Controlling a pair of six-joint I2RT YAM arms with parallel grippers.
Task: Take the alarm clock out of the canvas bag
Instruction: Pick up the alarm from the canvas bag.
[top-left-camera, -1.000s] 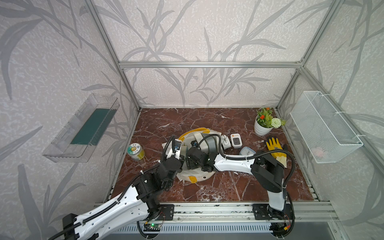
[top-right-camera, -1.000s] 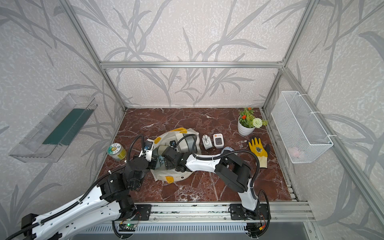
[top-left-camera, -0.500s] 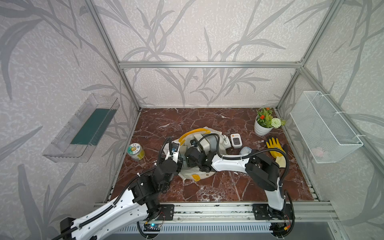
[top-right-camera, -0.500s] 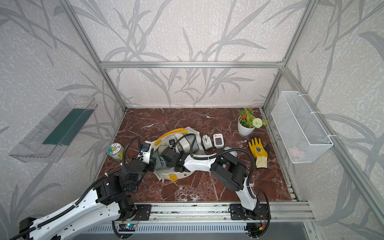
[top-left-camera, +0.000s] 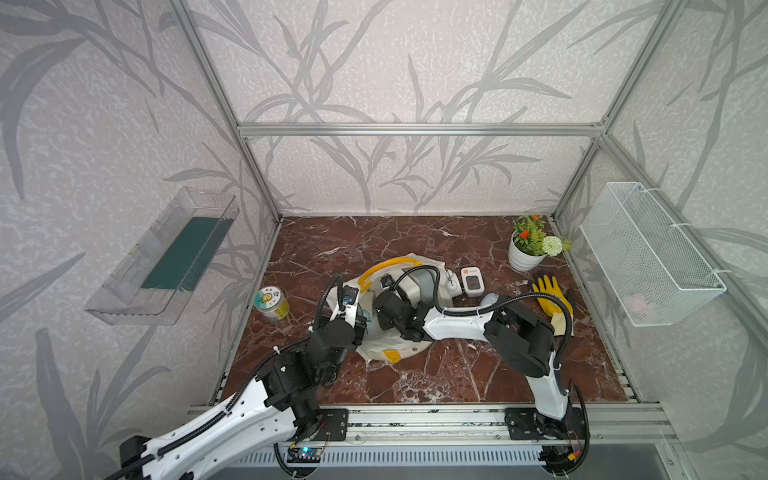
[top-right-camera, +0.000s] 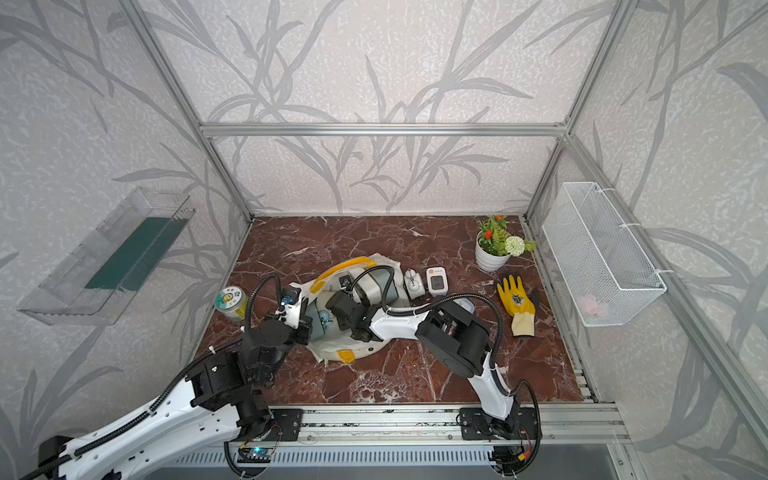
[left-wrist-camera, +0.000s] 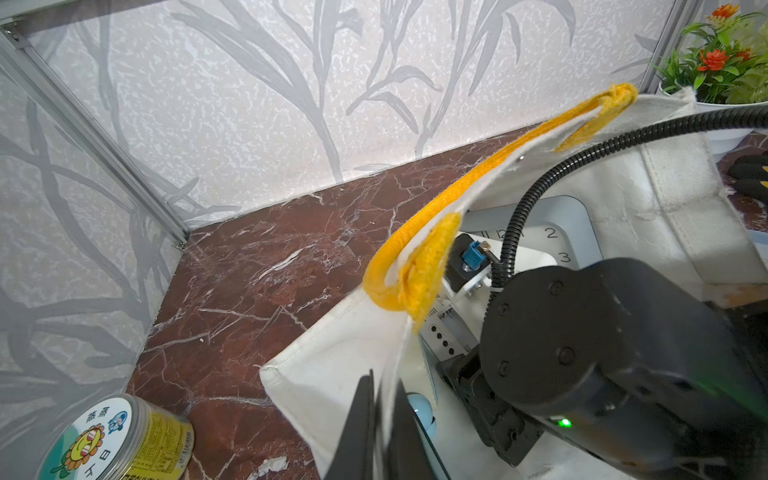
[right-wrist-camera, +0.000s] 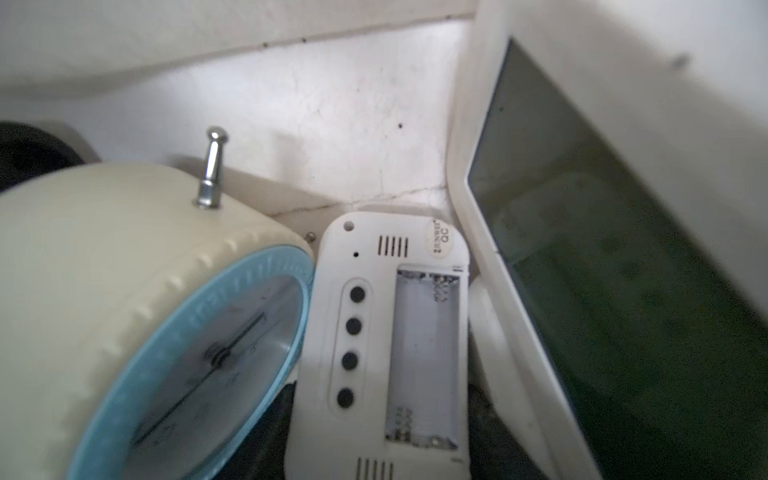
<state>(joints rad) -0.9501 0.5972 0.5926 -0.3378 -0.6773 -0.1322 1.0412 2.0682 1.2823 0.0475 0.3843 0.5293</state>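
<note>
The cream canvas bag (top-left-camera: 386, 345) (top-right-camera: 332, 349) lies mid-floor, its yellow handle (top-left-camera: 390, 264) raised. My left gripper (left-wrist-camera: 380, 382) (top-left-camera: 358, 321) is shut on the bag's rim cloth and holds the mouth open. My right gripper (right-wrist-camera: 380, 436) (top-right-camera: 337, 308) reaches inside the bag. Its dark fingers (right-wrist-camera: 266, 428) flank a white digital alarm clock (right-wrist-camera: 386, 332) lying face down with an empty battery bay. I cannot see whether they press on it. Beside it sit a round cream clock with a blue rim (right-wrist-camera: 124, 291) (top-right-camera: 322, 320) and a white-framed screen (right-wrist-camera: 582, 249). A grey square clock (left-wrist-camera: 552, 232) lies further in.
A tin can (top-left-camera: 272, 303) stands left of the bag. Right of the bag lie a small white clock (top-left-camera: 451, 284), a digital display (top-left-camera: 472, 281), a yellow glove (top-left-camera: 552, 295) and a potted plant (top-left-camera: 530, 247). A wire basket (top-left-camera: 648, 257) and a clear tray (top-left-camera: 166, 257) hang on the side walls.
My left gripper has barely moved and still holds the bag's rim. My right wrist has pushed further into the bag.
</note>
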